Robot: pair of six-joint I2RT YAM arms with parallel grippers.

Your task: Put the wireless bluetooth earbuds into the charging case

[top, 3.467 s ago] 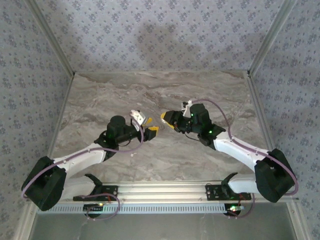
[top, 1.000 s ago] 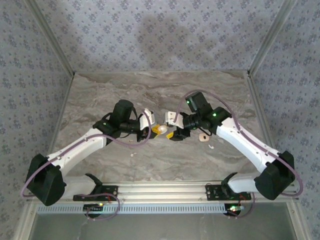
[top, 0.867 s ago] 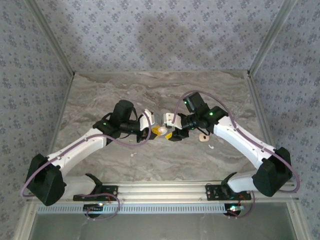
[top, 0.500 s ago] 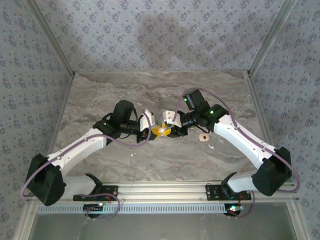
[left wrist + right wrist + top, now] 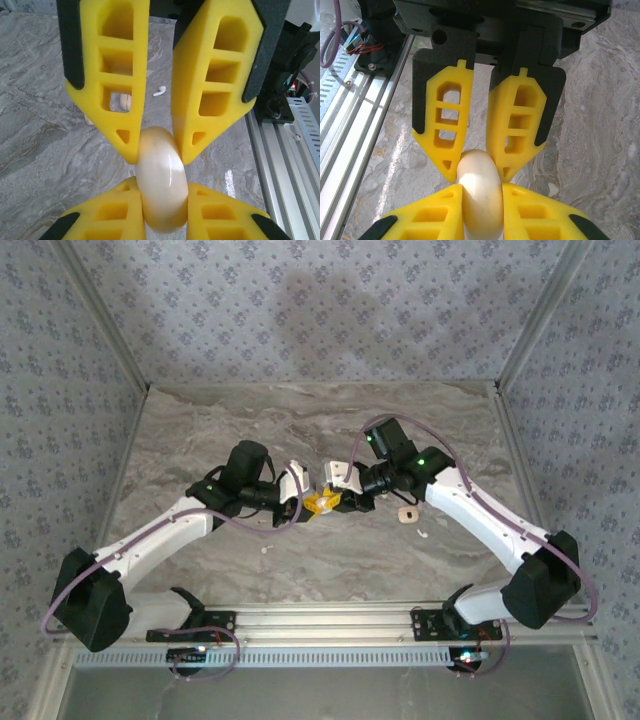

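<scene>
A peach object lies on the marble surface (image 5: pixel 200 430), just beside the right arm's (image 5: pixel 470 520) forearm on its near side. One earbud (image 5: pixel 422 535) lies close to the peach object, a little nearer the bases. The second earbud (image 5: pixel 265 548) is well apart from both, on the near side of the left arm (image 5: pixel 150 535).

Neither tool holds any of these. Both are clamped on the charging case, a cream-white rounded disc (image 5: pixel 162 180), seen edge-on and glossy. The left tool (image 5: pixel 162 196) has its yellow fingers pressed on the disc's two flat faces from one end. The right tool (image 5: pixel 159 150) pinches the same two faces from the opposite end, so the two sets of fingertips nearly meet around it.

From above, the arms mirror each other — each rises from its base at a near corner, runs its white link inward across the surface, and turns its wrist toward the centre. The left tool points right and the right tool points left, tip to tip at mid-surface. A purple cable (image 5: pixel 385 430) loops over the right wrist, and an aluminium rail (image 5: pixel 320 620) runs along the near edge.
</scene>
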